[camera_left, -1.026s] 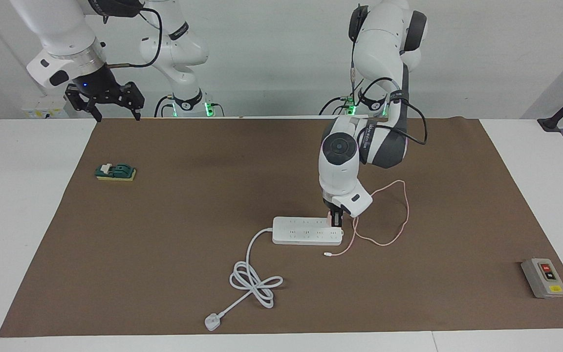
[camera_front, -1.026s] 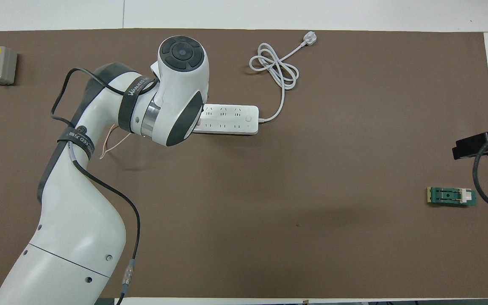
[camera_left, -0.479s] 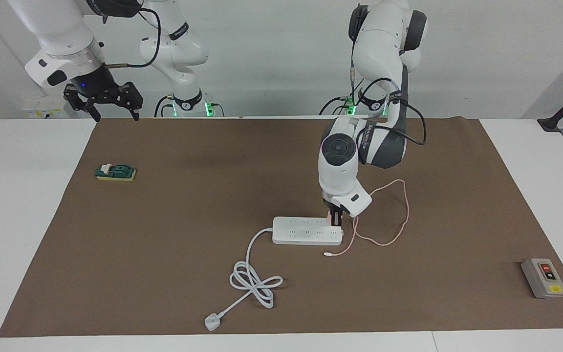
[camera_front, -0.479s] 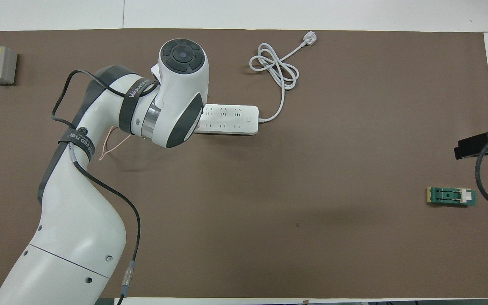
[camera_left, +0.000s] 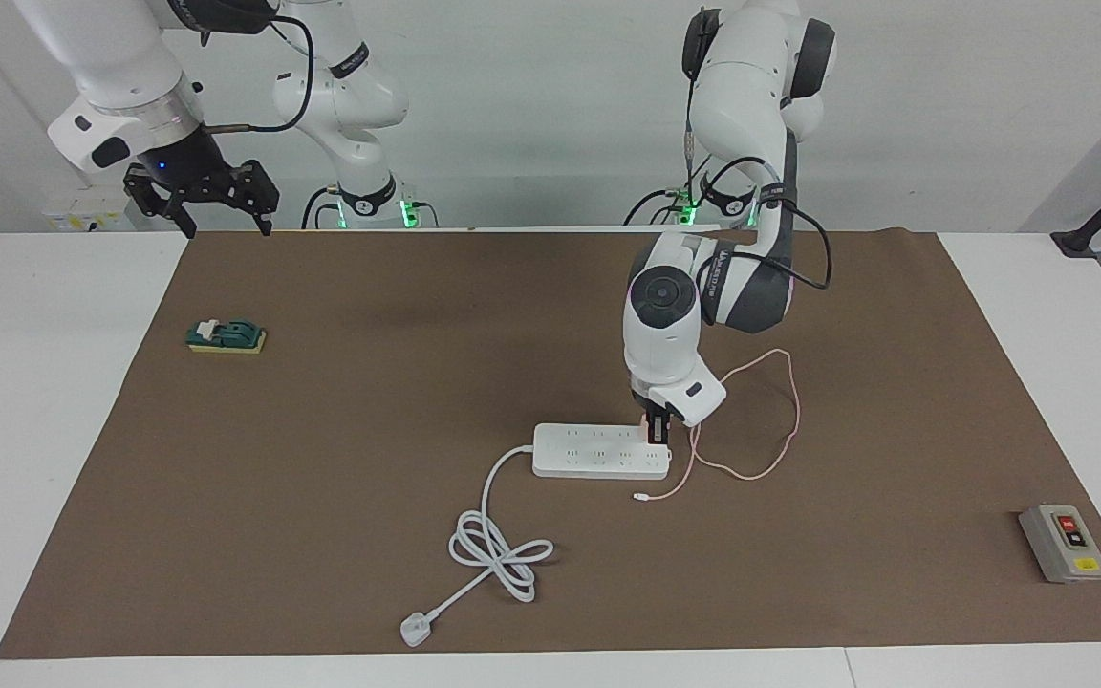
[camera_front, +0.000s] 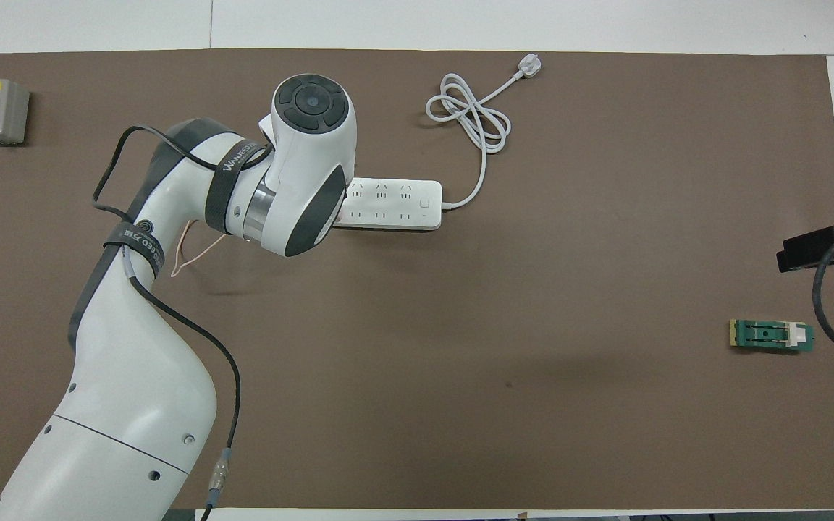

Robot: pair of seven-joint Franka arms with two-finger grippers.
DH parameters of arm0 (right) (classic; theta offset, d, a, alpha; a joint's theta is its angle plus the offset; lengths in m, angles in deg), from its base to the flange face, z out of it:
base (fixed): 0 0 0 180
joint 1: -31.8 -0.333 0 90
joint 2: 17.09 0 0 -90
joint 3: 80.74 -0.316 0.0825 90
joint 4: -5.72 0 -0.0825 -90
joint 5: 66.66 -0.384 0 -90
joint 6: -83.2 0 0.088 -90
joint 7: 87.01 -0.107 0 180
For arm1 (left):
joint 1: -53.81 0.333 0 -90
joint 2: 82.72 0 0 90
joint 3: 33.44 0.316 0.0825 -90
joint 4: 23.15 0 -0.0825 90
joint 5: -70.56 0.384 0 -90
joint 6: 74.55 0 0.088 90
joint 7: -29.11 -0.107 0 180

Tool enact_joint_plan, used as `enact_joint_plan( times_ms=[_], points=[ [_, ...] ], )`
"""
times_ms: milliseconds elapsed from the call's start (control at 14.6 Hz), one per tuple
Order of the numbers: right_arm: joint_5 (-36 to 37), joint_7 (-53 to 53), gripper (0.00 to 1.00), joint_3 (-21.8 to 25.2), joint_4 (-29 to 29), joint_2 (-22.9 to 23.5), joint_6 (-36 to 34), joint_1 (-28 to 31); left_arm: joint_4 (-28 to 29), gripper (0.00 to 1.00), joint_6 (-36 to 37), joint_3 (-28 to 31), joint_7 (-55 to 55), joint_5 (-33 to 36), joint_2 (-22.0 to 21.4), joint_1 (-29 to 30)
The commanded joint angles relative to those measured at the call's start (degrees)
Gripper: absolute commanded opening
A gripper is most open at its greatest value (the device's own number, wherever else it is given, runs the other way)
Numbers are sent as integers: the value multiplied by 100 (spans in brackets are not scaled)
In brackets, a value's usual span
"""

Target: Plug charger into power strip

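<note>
The white power strip point(camera_left: 598, 451) lies on the brown mat; it also shows in the overhead view point(camera_front: 395, 205). My left gripper point(camera_left: 658, 432) points down over the strip's end toward the left arm's end of the table. It is shut on the pale pink charger point(camera_left: 647, 427), which sits at the strip's top face. The arm's wrist hides most of the charger from above; a pink edge point(camera_front: 342, 212) shows. Its thin pink cable point(camera_left: 780, 420) loops on the mat beside the strip. My right gripper point(camera_left: 216, 205) waits open, raised over the mat's corner.
The strip's thick white cord point(camera_left: 498, 549) coils farther from the robots and ends in a three-pin plug point(camera_left: 414, 629). A grey button box point(camera_left: 1064, 543) sits at the left arm's end. A green block point(camera_left: 226, 336) lies at the right arm's end.
My left gripper has shifted slightly down at the strip's end with the charger. My right gripper has stayed in place.
</note>
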Motion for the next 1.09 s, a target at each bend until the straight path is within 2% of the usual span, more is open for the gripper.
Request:
enact_joint_plan(
  times_ms=[0,479,1026],
  points=[
    [10,-37,100,-57,73,-77,39,96,548,0,-367,71,44,35,-224,-81],
    [19,-46,100,-57,73,-77,39,96,1067,0,-807,79,79,35,-391,-310],
    [19,-45,100,-57,82,-86,4,114,865,0,-648,88,255,43,-119,-468]
  ],
)
